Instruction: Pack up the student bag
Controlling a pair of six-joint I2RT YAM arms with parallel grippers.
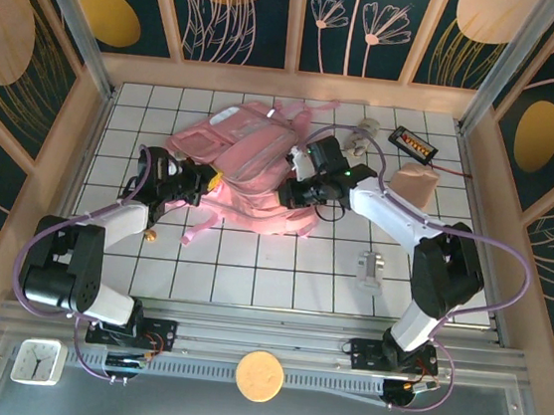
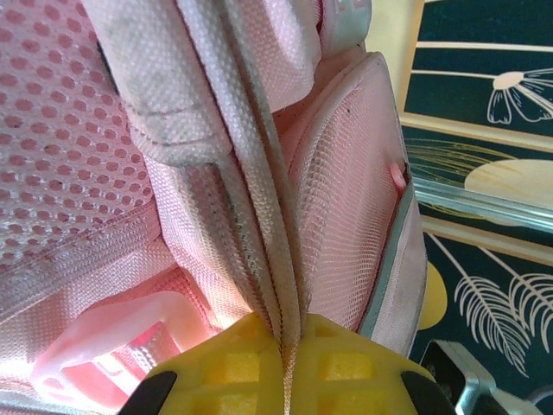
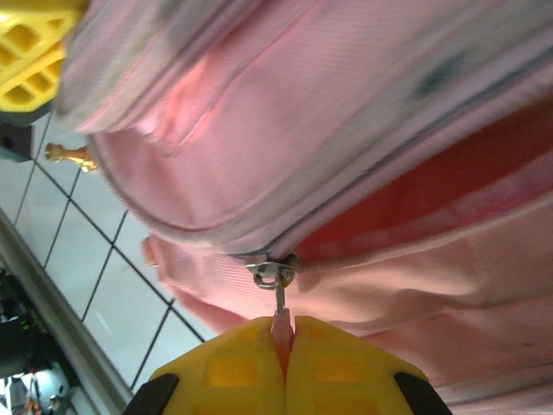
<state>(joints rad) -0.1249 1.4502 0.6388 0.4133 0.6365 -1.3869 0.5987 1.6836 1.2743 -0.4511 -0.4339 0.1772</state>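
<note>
Left wrist view: the left gripper [image 2: 285,337] has its yellow fingers [image 2: 226,361] pressed together on a pale webbing strap [image 2: 246,207] of the student bag [image 2: 73,156]. The strap runs straight out from between the tips. Pink mesh padding lies on either side of it, and a translucent pink plastic piece [image 2: 112,341] sits just beside the fingers.

In the right wrist view, the right gripper [image 3: 283,339] is clamped on the zipper pull [image 3: 279,303]. The metal slider [image 3: 274,272] sits just beyond its fingertips, and a darker red band runs away from it along the zip line. A small gold chess pawn [image 3: 69,154] stands well off to the side of these fingers, past the bag's edge.

The top external view shows the bag lying on the white tiled table [image 1: 280,268], its zip seam running between the two pairs of fingers.
</note>
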